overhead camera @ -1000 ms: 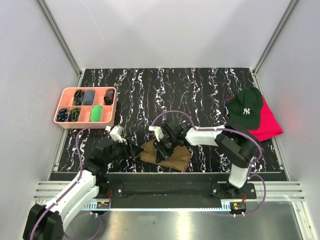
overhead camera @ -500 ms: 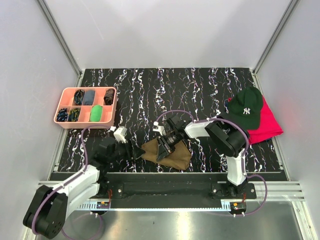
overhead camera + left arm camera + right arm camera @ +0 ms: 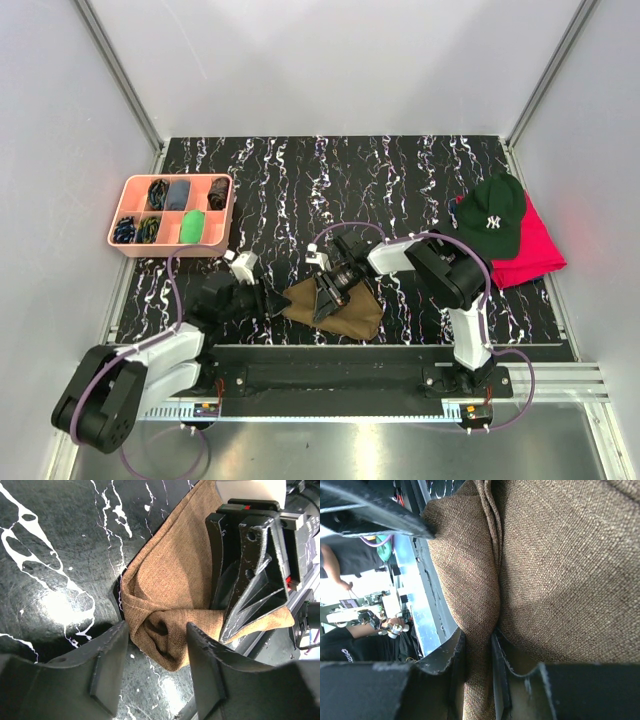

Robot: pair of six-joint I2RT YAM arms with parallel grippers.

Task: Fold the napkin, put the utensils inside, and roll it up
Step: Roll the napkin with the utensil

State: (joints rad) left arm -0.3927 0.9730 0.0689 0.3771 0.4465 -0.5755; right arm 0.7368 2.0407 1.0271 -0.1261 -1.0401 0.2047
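One napkin (image 3: pixel 350 310), one cap (image 3: pixel 492 222), one tray (image 3: pixel 165 250)

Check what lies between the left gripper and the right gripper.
The napkin, its rolled end, in the left wrist view; right gripper pinches it, left gripper open.

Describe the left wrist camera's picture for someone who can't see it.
A bunched olive-brown napkin lies on a black, white-veined table, its rolled end sitting between the open fingers of the left gripper. The black right gripper reaches into the cloth from the right.
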